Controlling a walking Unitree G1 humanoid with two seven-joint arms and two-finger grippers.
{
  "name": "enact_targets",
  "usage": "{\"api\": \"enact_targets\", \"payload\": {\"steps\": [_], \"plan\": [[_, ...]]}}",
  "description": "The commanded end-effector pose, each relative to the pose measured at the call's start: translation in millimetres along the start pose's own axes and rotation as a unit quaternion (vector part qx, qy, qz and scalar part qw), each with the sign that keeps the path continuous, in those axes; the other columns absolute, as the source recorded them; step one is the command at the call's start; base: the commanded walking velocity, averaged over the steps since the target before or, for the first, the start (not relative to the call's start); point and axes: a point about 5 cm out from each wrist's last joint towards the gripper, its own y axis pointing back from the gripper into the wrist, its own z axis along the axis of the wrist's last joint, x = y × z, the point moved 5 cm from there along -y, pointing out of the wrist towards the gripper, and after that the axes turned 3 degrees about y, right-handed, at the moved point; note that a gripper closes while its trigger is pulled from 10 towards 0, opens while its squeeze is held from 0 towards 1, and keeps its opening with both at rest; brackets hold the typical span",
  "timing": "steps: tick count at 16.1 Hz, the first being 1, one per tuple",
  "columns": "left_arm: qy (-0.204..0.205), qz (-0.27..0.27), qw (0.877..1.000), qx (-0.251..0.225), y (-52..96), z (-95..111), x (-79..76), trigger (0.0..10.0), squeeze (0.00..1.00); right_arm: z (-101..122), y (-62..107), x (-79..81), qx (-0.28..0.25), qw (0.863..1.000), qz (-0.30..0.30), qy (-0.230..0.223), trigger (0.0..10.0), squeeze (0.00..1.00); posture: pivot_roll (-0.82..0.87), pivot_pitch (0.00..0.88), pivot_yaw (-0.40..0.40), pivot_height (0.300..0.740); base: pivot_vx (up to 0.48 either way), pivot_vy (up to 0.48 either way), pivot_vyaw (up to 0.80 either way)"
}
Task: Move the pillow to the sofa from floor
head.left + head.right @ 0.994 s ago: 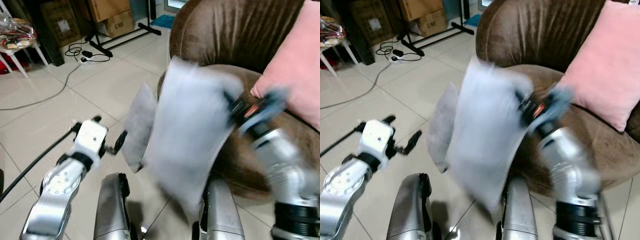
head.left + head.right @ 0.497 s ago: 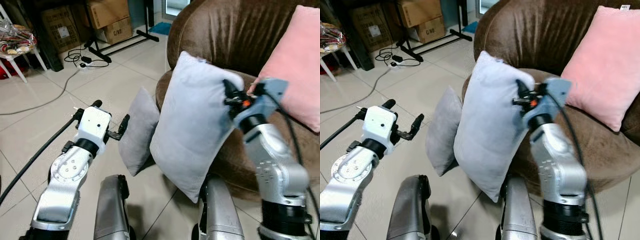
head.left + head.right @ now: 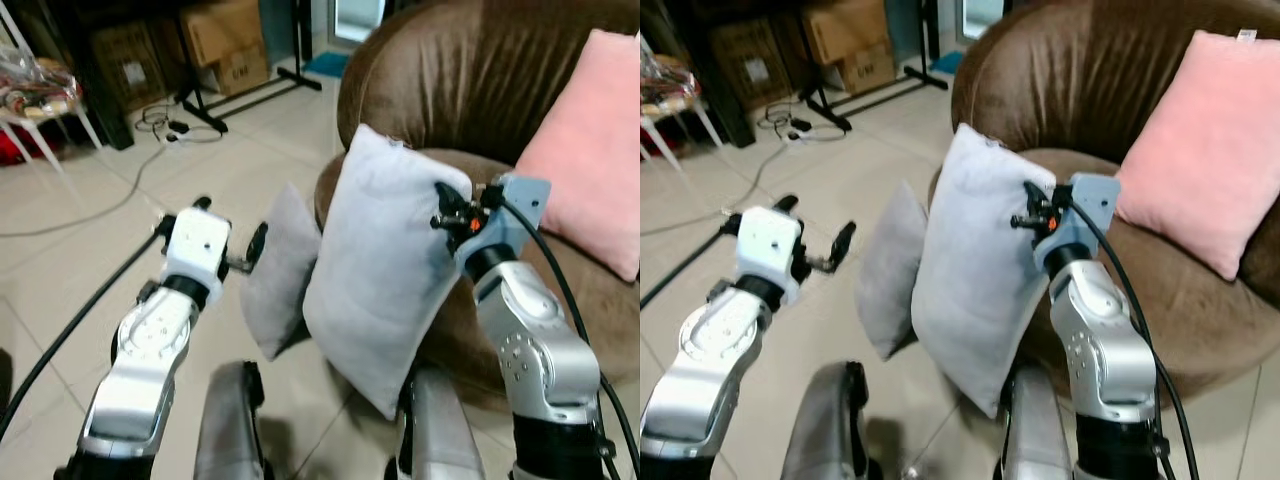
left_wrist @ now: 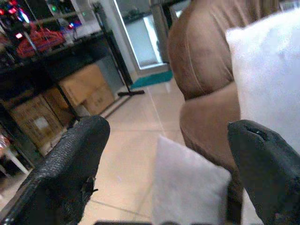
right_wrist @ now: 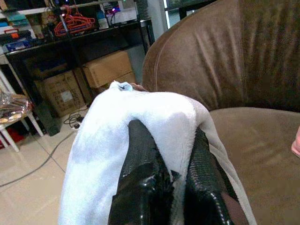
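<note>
While the right gripper (image 5: 168, 176) is pinching the upper edge of the pillow (image 3: 385, 265), with both black fingers (image 5: 143, 168) squeezing a fold of the pale fabric between them, the pillow is hanging off the floor in front of the sofa (image 3: 480, 90), its top corner well above the seat and its lower corner dangling near the robot's legs. A second, greyer cushion (image 3: 275, 270) is leaning against the sofa's base just beside it, on the tiled floor (image 3: 120, 230). A pink cushion (image 3: 590, 150) is resting on the seat against the backrest. The left gripper (image 4: 164, 154) is hovering near the grey cushion with its fingers spread wide apart and holding nothing. Judging by this, the lifting step is done and the carry onto the seat is in hand. The next move is calling for raising the pillow so its hanging corner is passing over the seat's front edge, then swinging it toward the bare seat beside the pink cushion before letting go; a single-edge pinch is likely letting the pillow sway, so a slow swing seems wise
</note>
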Motion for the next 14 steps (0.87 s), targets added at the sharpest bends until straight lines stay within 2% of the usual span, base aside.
{"api": "enact_targets", "payload": {"steps": [1, 9, 14], "plan": [[-0.002, 0.022, 1.000, 0.002, -0.9, -1.2, 8.3, 10.0, 0.00, 4.7, 0.4, -2.5, -0.010, 1.000, -0.008, 0.009, 10.0, 0.00, -0.09, 0.000, 0.043, 0.566, 0.000, 0.000, 0.00], [-0.015, 0.021, 1.000, 0.002, -1.8, -3.6, 6.8, 10.0, 0.00, -1.4, -2.0, -3.8, -0.003, 1.000, -0.016, 0.013, 10.0, 0.00, -0.09, 0.000, 0.042, 0.641, 0.000, 0.000, 0.00], [-0.015, 0.016, 1.000, 0.006, -2.2, -5.5, 5.9, 10.0, 0.00, -3.1, -2.4, -6.8, 0.001, 1.000, -0.026, 0.016, 10.0, 0.00, -0.09, 0.000, 0.051, 0.671, 0.000, 0.000, 0.00]]}}
